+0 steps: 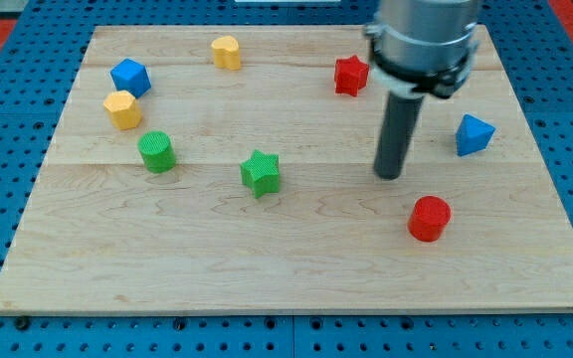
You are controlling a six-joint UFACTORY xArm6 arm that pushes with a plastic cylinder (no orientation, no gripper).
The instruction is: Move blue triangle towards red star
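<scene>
**Blocks laid out around my tip**

My tip (pixel 390 175) stands on the board (pixel 296 283), touching no block. The blue triangle (pixel 474 134) lies to its right, slightly toward the view's top. The red star (pixel 351 75) lies above it, a little left. The red cylinder (pixel 430 218) sits near, below and right. The green star (pixel 261 172) lies level with it on the left. Farther left come the green cylinder (pixel 156 151), the yellow block (pixel 122 109) and the blue cube (pixel 129 77), with the yellow heart (pixel 226 51) toward the upper left
</scene>
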